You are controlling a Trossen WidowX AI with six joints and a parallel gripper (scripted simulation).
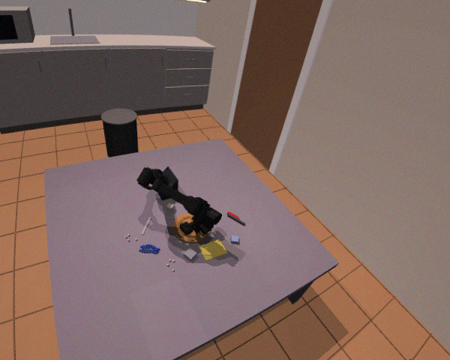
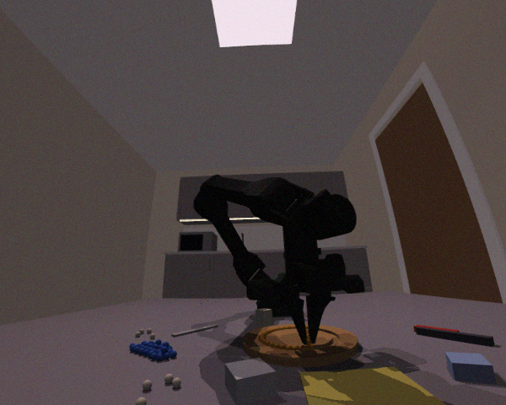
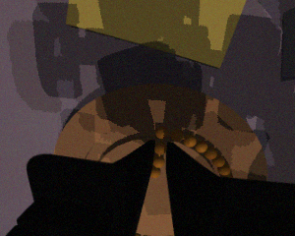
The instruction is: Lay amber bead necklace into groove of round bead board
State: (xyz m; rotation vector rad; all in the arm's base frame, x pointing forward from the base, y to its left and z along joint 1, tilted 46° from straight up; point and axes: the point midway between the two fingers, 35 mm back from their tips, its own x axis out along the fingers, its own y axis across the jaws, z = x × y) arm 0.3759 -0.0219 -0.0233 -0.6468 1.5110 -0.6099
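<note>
The round wooden bead board [image 1: 177, 231] [image 2: 350, 342] [image 3: 246, 147] lies on the table. The amber bead necklace [image 2: 279, 346] [image 3: 202, 147] is on it. In the wrist view, beads right of the fingers follow the curved groove. A short run of beads passes between the fingers, across the central disc, and one bead lies just beyond the tips. The groove left of the fingers shows no beads. My gripper [image 2: 309, 342] [image 3: 160, 147] points down at the board's near part and is shut on the necklace, low at the board's surface. The fingers hide the rest in the wrist view.
A yellow sheet [image 1: 212, 250] [image 2: 375, 383] and a grey block [image 1: 190, 254] [image 2: 250, 381] lie close to the board. A blue bead heap [image 1: 149, 248] [image 2: 153, 349] and white stick [image 1: 146, 226] are left; a light-blue block [image 1: 235, 239] and red-black pen [image 2: 454, 335] are right.
</note>
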